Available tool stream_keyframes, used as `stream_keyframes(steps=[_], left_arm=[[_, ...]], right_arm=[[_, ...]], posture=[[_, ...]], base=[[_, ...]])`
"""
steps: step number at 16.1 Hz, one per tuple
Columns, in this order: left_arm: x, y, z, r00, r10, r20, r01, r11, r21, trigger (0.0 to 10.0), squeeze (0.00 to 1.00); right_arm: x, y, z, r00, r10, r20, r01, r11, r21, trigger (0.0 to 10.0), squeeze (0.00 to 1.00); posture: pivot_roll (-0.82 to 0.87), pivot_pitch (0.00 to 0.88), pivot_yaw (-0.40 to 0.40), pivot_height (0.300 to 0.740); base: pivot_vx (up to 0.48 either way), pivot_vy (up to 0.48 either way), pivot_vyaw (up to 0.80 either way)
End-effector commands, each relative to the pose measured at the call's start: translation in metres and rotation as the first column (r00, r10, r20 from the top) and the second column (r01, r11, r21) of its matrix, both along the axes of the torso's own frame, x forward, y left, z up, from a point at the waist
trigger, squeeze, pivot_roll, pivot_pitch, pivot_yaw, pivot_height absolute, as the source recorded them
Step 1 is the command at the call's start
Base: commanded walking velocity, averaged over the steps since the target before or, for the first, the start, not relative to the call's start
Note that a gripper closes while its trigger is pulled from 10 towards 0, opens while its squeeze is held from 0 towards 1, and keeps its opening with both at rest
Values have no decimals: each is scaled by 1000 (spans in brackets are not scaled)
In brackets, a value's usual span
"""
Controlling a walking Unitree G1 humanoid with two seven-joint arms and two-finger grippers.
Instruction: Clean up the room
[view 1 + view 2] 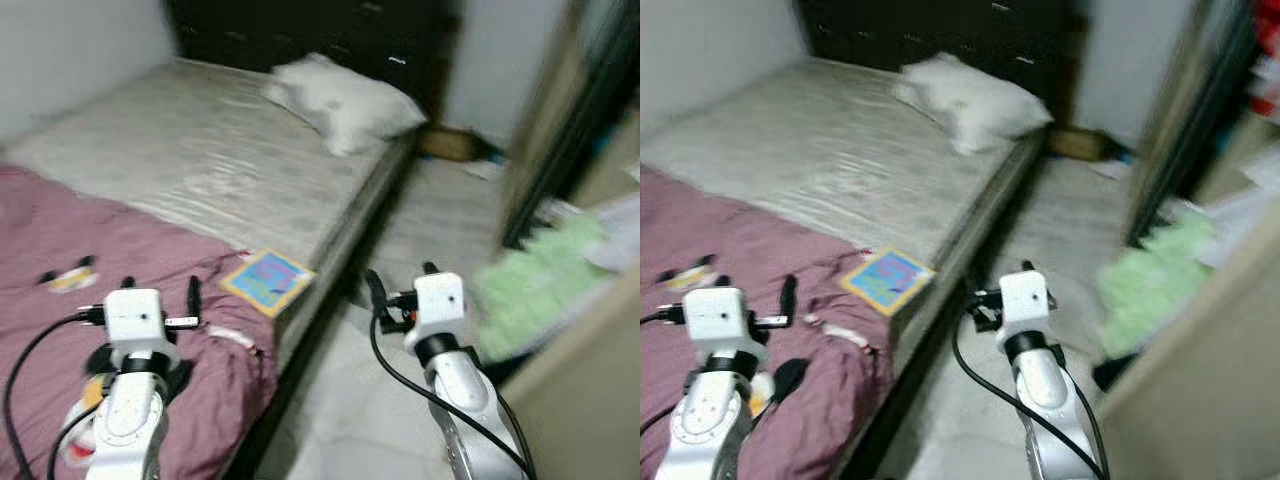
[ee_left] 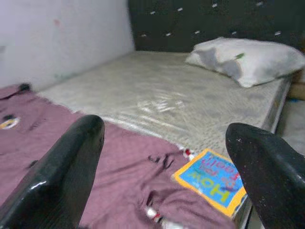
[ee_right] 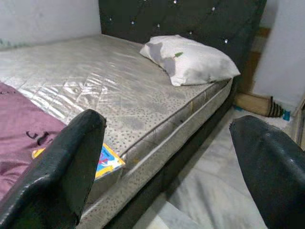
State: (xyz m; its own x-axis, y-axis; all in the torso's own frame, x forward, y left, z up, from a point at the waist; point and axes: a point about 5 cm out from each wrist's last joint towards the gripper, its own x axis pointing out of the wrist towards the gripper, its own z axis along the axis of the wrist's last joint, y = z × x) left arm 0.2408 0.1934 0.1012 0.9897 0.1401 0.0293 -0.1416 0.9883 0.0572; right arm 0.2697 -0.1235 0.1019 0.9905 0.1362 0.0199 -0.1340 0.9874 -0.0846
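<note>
Bedroom at the bedside, head views blurred. Landmark: the bed (image 1: 230, 160), its mattress bare toward the dark headboard (image 3: 190, 19). A pillow (image 1: 345, 100) lies at the head end of the bed, near the floor-side edge. A mauve blanket (image 1: 60, 240) is bunched over the foot end. A book (image 1: 266, 281) with a blue and yellow cover lies flat at the bed's floor-side edge, just beside the blanket's hem and partly overhanging the mattress side. A pale green cloth (image 1: 535, 285) lies off the bed, across the floor strip, by a cabinet (image 1: 590, 390).

The left gripper (image 1: 160, 290) hovers over the blanket, fingers spread wide and empty; the left wrist view looks between them toward the book. The right gripper (image 1: 400, 280) hangs over the floor just beside the bed's edge, likewise spread and empty.

Risks, as judged. The book's overhang means a glancing touch from either finger could tip it off the bed onto the floor. A descent by the left gripper could snag the loose blanket folds and drag cloth with the book. The blur suggests the body is moving; a reach begun before it settles could miss the thin cover.
</note>
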Motion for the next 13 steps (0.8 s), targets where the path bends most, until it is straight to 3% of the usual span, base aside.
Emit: stream_keyframes(steps=[1,3,4,7,9,11,13], left_arm=[[-1,0,-1,1000,-1,-5,1,1000,7,10000,0],[2,-3,-2,1000,-17,-9,17,1000,-1,10000,0],[6,-7,0,999,-38,-4,38,999,-6,10000,0],[7,-7,1,1000,-22,5,23,1000,-13,10000,0],[7,-6,1,1000,-15,8,15,1000,-13,10000,0],[7,-7,2,1000,-13,11,13,1000,-12,10000,0],[7,-7,2,1000,-10,11,10,1000,-18,10000,0]], right_arm=[[0,-7,-1,997,-70,-7,70,997,12,10000,0],[4,-7,1,993,-113,-29,115,990,76,10000,0],[10,2,8,994,-104,-25,106,988,109,10000,0],[26,1,16,991,-128,-42,132,983,128,10000,0],[28,2,16,990,-135,-41,140,978,152,10000,0],[18,1,1,995,-90,-36,92,994,58,10000,0],[16,-8,4,999,-54,6,54,998,-21,10000,0]], posture=[[3,85,3,740],[-9,87,11,740],[-10,89,10,740],[-10,86,6,740],[-6,84,1,740],[-1,83,-3,740],[1,85,-4,740]], base=[[0,0,800],[0,0,800],[0,0,800],[0,0,800],[0,0,800],[0,0,800],[0,0,800]])
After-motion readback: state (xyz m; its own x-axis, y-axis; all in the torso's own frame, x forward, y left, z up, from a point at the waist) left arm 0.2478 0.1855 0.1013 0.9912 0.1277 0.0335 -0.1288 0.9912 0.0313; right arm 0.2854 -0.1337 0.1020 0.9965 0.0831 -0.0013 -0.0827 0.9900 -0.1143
